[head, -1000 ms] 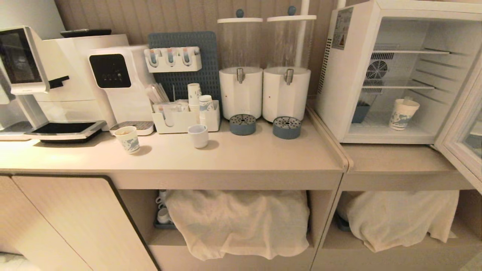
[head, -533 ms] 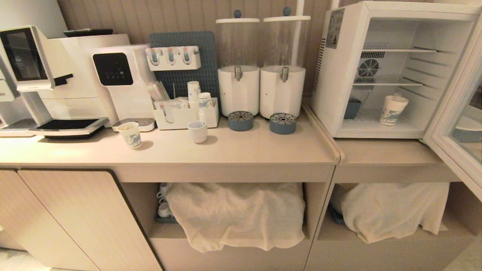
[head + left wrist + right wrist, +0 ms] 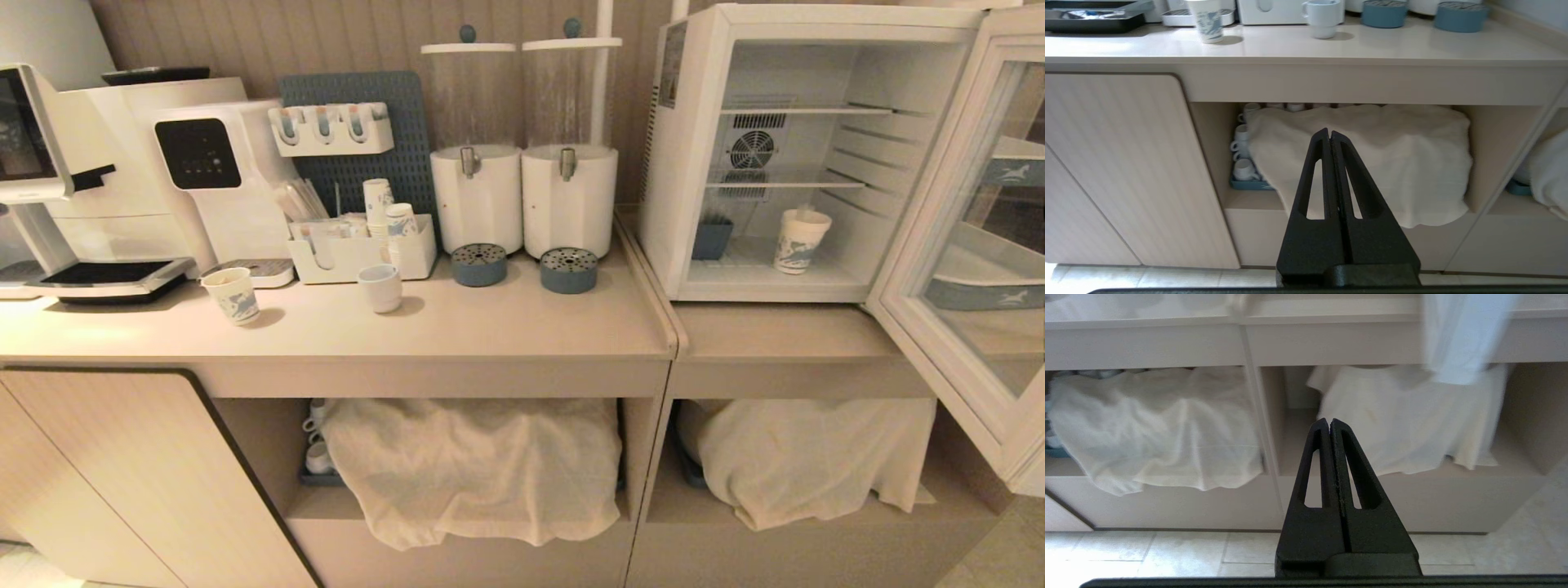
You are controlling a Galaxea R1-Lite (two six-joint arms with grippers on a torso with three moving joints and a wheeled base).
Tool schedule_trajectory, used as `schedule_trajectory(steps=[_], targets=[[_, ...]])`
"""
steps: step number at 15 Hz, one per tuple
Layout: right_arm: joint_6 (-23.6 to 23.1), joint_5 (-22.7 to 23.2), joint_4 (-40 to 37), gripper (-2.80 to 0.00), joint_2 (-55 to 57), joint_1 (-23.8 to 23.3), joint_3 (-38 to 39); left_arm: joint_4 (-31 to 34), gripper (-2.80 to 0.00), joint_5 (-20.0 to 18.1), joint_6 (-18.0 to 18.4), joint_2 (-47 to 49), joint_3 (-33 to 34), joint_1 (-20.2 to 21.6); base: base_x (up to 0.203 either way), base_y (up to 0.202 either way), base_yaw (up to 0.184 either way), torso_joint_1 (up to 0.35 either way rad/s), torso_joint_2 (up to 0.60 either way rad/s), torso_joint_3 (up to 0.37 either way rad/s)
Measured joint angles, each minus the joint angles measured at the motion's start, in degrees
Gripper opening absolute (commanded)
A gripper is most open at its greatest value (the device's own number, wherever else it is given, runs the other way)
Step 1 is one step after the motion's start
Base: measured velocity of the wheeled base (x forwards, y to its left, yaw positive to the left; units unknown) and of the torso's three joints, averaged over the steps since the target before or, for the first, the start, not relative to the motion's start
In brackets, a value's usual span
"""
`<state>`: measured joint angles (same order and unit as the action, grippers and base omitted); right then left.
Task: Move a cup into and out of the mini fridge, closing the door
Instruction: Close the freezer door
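The whole scene is shifted left; the tall white blue-printed paper cup (image 3: 799,239) is seen unmoved inside the white boxy mini fridge (image 3: 682,163), its glass-windowed white door (image 3: 967,237) swung wide. The left gripper (image 3: 1329,134) and right gripper (image 3: 1329,422) are each shut, low before the shelves.

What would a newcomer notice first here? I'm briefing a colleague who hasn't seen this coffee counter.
The white boxy mini fridge at the counter's right end, its glass-windowed door swung wide open. Inside, a white paper cup with blue print stands on the bottom shelf. Two tall clear drink dispensers on white bases stand just left of the fridge.
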<state>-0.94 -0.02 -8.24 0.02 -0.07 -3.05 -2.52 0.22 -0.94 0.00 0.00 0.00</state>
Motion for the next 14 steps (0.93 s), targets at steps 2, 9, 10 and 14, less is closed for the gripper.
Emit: schedule_trajectory(steps=[2, 9, 10, 14], targets=[[0.00, 0.02, 0.01, -2.80, 0.00, 0.00, 0.00, -0.01, -2.80, 0.00, 0.00, 0.00, 0.00, 0.00, 0.000, -0.193, -0.002, 0.001, 0.00, 0.000], [0.00, 0.00, 0.04, -2.80, 0.00, 0.05, 0.07, -0.01, -2.80, 0.05, 0.01, 0.00, 0.00, 0.00, 0.000, -0.192, 0.001, 0.004, 0.00, 0.001], [0.00, 0.00, 0.01, -2.80, 0.00, 0.00, 0.07, 0.02, -2.80, 0.02, 0.00, 0.00, 0.00, 0.00, 0.000, -0.199, -0.005, 0.005, 0.00, 0.007], [0.09, -0.03, 0.01, -2.80, 0.00, 0.05, 0.05, 0.02, -2.80, 0.02, 0.01, 0.00, 0.00, 0.00, 0.000, -0.193, -0.001, 0.005, 0.00, 0.002]])
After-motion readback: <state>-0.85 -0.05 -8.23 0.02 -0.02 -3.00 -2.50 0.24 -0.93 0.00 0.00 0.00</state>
